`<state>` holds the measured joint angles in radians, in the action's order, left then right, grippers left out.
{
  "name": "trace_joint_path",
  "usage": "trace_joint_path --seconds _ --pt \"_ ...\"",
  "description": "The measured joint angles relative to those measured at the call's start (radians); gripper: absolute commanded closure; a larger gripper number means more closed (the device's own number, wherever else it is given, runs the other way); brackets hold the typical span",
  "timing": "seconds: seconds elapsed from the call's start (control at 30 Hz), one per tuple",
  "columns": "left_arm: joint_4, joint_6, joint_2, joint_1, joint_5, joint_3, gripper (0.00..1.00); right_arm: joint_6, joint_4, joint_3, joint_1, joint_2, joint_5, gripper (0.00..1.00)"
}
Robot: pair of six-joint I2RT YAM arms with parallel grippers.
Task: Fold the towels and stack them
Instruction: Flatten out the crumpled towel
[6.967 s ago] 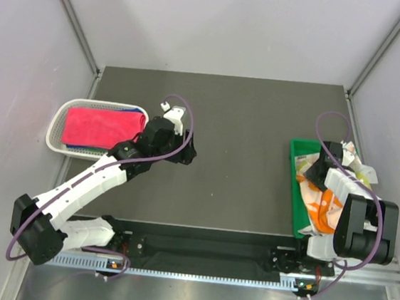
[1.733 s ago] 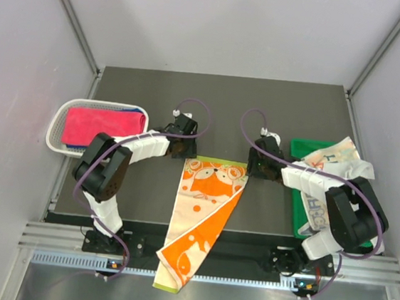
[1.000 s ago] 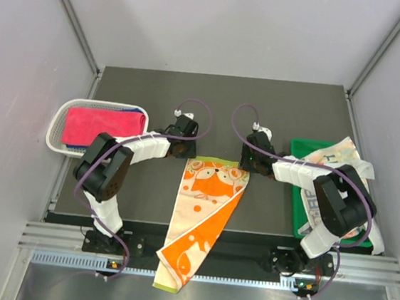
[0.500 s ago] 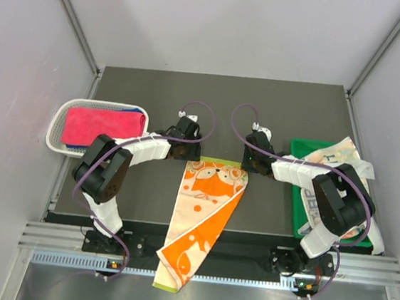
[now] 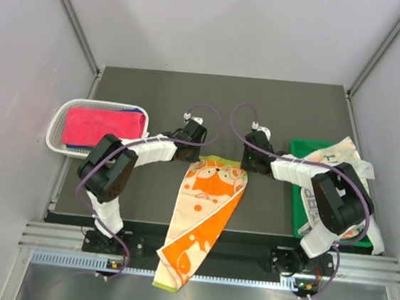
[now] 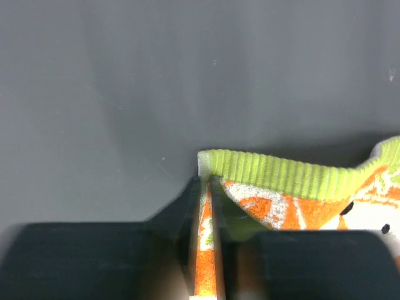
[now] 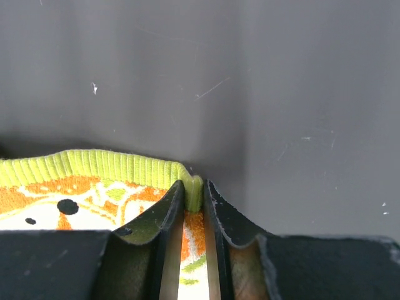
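Left gripper [image 6: 205,184] and right gripper [image 7: 193,190] each have their jaws pinched tight on a far corner of the orange-and-white printed towel [image 5: 204,208] with its lime ribbed hem.

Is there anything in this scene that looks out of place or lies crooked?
Yes. The orange towel lies slanted on the table, and its lower end hangs over the near edge. On the right, the letter-print towel spills out of the green tray over its right rim.
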<state>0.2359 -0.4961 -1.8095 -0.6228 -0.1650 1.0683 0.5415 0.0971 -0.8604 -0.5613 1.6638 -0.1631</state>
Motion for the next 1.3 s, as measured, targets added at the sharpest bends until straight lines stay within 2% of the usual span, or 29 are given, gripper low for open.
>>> trace_joint_path --seconds 0.03,0.33,0.57,0.9,1.3 --pt "0.002 -0.003 0.0 0.0 -0.006 0.001 1.0 0.0 0.0 0.0 0.0 0.0 0.0 0.82" --pt "0.039 -0.003 0.0 -0.003 -0.023 0.018 1.0 -0.027 0.037 -0.029 -0.001 0.011 0.0 0.83" --pt "0.15 -0.002 0.048 -0.008 -0.079 0.022 1.0 -0.061 0.069 -0.053 -0.002 -0.006 -0.009 0.85" --pt "0.178 0.007 0.327 -0.008 -0.144 0.023 1.0 -0.121 0.086 -0.103 -0.006 -0.152 -0.009 0.87" --pt "0.167 0.153 0.663 -0.008 -0.08 0.061 1.0 -0.246 0.097 -0.216 -0.053 -0.47 -0.004 0.9"
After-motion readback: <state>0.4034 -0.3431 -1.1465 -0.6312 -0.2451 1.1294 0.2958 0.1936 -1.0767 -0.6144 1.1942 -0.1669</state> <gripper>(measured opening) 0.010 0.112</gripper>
